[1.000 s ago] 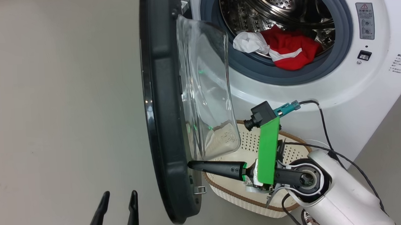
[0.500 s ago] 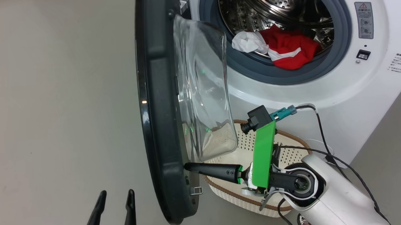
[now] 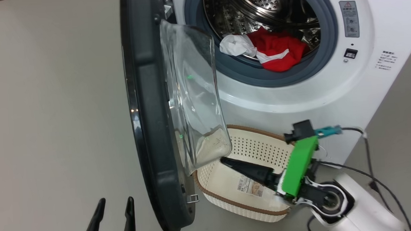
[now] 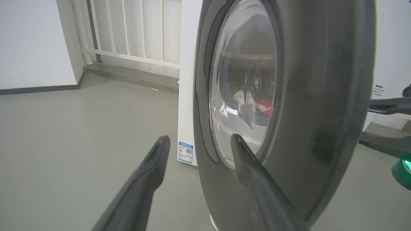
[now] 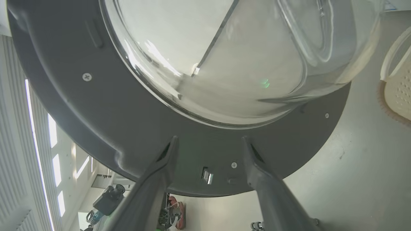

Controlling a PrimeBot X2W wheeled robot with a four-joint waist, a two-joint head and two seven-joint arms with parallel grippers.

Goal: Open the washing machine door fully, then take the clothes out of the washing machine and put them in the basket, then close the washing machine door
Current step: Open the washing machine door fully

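The washing machine (image 3: 296, 96) stands with its door (image 3: 145, 115) swung out, edge-on to me, the clear glass bowl (image 3: 194, 95) facing the drum. Red clothes (image 3: 276, 50) and a white cloth (image 3: 235, 45) lie at the drum's mouth. The basket (image 3: 260, 148) sits on the floor below the opening, holding no garments. My right gripper (image 3: 225, 161) hovers over the basket just right of the door, open (image 5: 208, 141), nothing between its fingers. My left gripper (image 3: 115, 203) is open left of the door, facing its outer side (image 4: 321, 96).
Grey floor (image 3: 51, 120) stretches to the left of the door. Black cables (image 3: 370, 177) trail from my right wrist near the machine's corner. A white railing (image 4: 128, 32) and wall stand beyond the machine in the left wrist view.
My right gripper has opened and drawn back right from the door's inner rim to over the basket. The door stands about as wide as before. The camera has shifted, sliding the scene left.
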